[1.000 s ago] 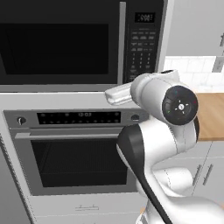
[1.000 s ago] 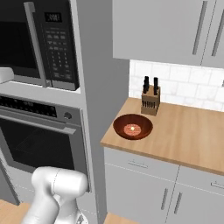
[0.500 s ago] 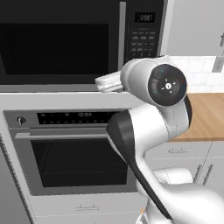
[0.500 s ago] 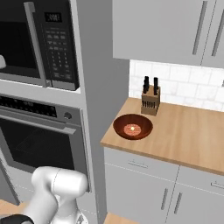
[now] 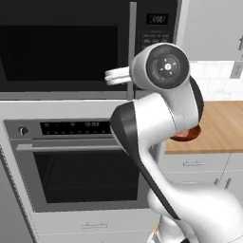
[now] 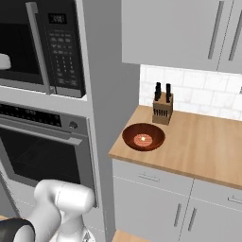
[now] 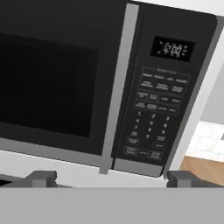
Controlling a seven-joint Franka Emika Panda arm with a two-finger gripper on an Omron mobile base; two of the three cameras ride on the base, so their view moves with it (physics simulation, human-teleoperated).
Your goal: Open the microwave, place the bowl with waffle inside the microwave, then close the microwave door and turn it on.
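Observation:
The microwave (image 5: 71, 47) sits built in above the oven, and its door (image 7: 52, 83) is closed. The door's vertical silver handle (image 7: 118, 87) runs beside the dark keypad (image 7: 157, 113) and its display (image 7: 173, 48). My gripper (image 7: 111, 180) is open, its fingertips (image 7: 41, 178) far apart, low in front of the door and handle, touching nothing. In the left base view the white hand (image 5: 117, 75) points at the handle's lower part. The reddish-brown bowl (image 6: 143, 137) with the pale waffle (image 6: 143, 140) rests on the wooden counter, right of the microwave column.
A wall oven (image 5: 80, 175) with a horizontal handle (image 5: 66, 147) sits under the microwave. A knife block (image 6: 163, 108) stands behind the bowl against the tiled wall. Grey upper cabinets (image 6: 179, 33) hang over the wooden counter (image 6: 203, 146), with drawers below.
The hand has risen and swung left, from in front of the oven's top to the lower part of the microwave handle. The bowl has not moved.

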